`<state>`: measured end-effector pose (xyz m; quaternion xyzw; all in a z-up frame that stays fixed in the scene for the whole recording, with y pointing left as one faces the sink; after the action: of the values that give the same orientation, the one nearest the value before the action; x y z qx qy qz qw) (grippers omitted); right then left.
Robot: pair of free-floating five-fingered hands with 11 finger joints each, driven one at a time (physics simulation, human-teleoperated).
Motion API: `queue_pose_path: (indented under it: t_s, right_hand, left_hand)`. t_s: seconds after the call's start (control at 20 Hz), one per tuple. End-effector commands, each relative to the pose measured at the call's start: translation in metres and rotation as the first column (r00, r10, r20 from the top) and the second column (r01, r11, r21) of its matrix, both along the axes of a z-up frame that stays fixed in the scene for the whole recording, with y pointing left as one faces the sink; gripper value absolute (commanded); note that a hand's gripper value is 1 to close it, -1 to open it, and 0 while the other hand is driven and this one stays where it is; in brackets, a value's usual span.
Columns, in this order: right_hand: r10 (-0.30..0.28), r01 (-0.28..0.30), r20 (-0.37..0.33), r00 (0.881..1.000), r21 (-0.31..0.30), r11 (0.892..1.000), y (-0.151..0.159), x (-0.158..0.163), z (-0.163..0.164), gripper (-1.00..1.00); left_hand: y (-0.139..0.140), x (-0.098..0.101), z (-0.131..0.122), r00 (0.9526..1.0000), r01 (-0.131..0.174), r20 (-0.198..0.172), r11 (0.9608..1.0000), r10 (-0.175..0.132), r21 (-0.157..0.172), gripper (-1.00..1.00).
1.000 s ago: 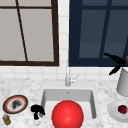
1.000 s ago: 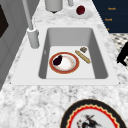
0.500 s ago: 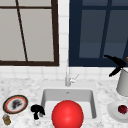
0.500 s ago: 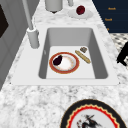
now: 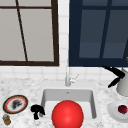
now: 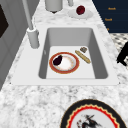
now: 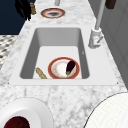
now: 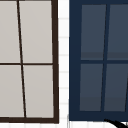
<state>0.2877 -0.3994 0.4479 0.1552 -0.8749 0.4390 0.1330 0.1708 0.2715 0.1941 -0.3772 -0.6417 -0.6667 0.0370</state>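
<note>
At the counter's front edge, the left hand (image 5: pixel 37 110) hangs idle between the patterned plate (image 5: pixel 15 104) and the sink (image 5: pixel 44 100); I cannot tell whether it is open or closed. A small jar (image 5: pixel 6 119) stands just beside the plate. To the right front sits a white saucer (image 5: pixel 113 111) bearing a dark red fruit (image 5: pixel 122 109). Behind it stands the grey pot (image 5: pixel 123 86), on the counter right of the sink. The right hand (image 5: pixel 115 75) hovers at the pot's upper left, very near it, fingers straight and spread, gripping nothing. Contact cannot be confirmed. In my judgement a sound approach stays level, squares the palm to the pot's wall, and keeps clear of the saucer below.
</note>
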Motion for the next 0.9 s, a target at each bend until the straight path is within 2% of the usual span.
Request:
queue_pose_path:
  t_s: [0.0, 0.35, 0.55, 0.7, 0.85]
  right_hand:
    - [-0.061, 0.061, 0.003, 0.998, -0.084, 0.995, 0.005, -0.024, -0.021, -1.00]
    - [-0.139, 0.131, -0.035, 0.990, -0.170, 0.977, 0.005, -0.033, -0.053, -1.00]
    - [-0.182, 0.171, -0.033, 0.983, -0.223, 0.960, 0.005, -0.037, -0.064, -1.00]
    - [-0.233, 0.213, -0.053, 0.971, -0.250, 0.945, 0.005, -0.038, -0.074, -1.00]
    - [-0.287, 0.249, -0.100, 0.953, -0.283, 0.926, 0.005, -0.038, -0.085, -1.00]
  left_hand:
    - [0.000, 0.000, 0.000, 1.0000, 0.000, 0.000, 1.0000, 0.000, 0.000, 0.00]
    - [0.000, 0.000, 0.000, 1.0000, 0.000, 0.000, 1.0000, 0.000, 0.000, 0.00]
    - [0.000, 0.000, 0.000, 1.0000, 0.000, 0.000, 1.0000, 0.000, 0.000, 0.00]
    - [0.000, 0.000, 0.000, 1.0000, 0.000, 0.000, 1.0000, 0.000, 0.000, 0.00]
    - [0.000, 0.000, 0.000, 1.0000, 0.000, 0.000, 1.0000, 0.000, 0.000, 0.00]
